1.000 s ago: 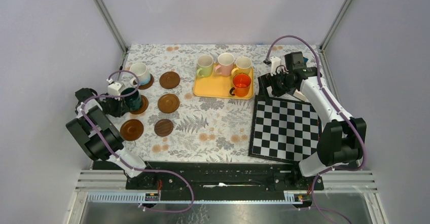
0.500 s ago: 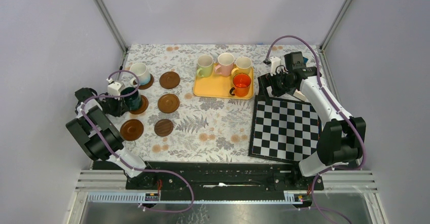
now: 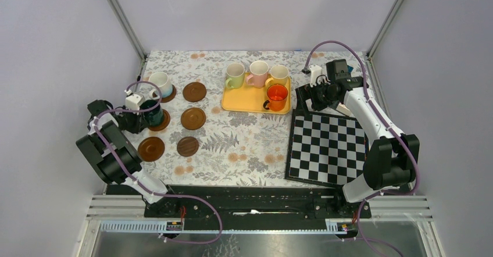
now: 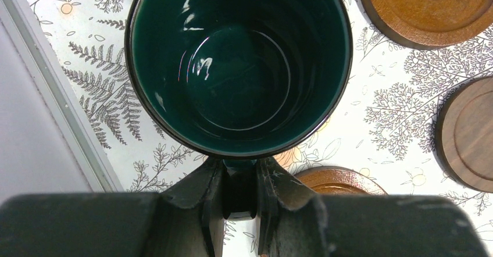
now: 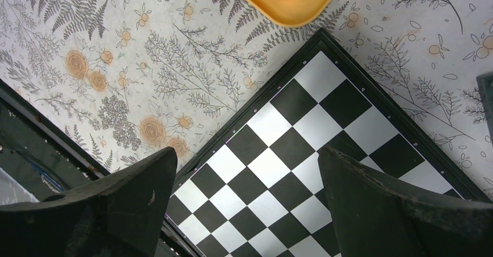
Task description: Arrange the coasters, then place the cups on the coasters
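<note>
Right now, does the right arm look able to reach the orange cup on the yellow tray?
Probably yes. The right arm has its jaws open just beside the orange cup, which stands at the near right corner of the yellow tray; nothing stands between them, as far as the top view shows.

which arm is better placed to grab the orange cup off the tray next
Right, probably. The right gripper hangs open beside the yellow tray, near the orange cup. The left gripper is shut on the handle of the dark green cup, by the coasters.
</note>
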Controlling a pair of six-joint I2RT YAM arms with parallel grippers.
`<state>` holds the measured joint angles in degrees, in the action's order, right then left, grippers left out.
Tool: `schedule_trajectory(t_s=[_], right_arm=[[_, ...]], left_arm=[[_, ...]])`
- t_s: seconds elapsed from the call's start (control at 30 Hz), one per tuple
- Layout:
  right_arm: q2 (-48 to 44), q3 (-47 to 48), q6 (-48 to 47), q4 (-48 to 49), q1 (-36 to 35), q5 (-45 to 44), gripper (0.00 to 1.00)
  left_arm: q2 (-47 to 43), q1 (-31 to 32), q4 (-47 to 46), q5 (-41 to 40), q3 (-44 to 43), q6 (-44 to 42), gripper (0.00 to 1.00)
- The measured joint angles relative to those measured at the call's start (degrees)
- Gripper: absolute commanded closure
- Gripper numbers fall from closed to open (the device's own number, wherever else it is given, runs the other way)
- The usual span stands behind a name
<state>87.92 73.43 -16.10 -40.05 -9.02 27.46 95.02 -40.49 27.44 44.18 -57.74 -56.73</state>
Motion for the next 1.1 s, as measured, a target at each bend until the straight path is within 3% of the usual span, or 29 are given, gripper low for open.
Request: schedule_trajectory(t_s=[0.5,1.0,1.1], right_arm=[[0.00,0.00,-0.20,0.00,0.00,-0.85,0.02],[0.13,0.00,-0.24,0.00,0.00,-0.90,0.02],[0.13,0.00,-0.24,-0.02,0.00,-0.87,0.02]], left_arm=[[0.00,1.01,0.46,-0.59,0.00,-0.76,0.84],[0.00,1.01,0.46,-1.99,-0.02,-0.63,0.61],[0.00,1.01,0.48,-2.05,-0.11,-0.28,0.52]])
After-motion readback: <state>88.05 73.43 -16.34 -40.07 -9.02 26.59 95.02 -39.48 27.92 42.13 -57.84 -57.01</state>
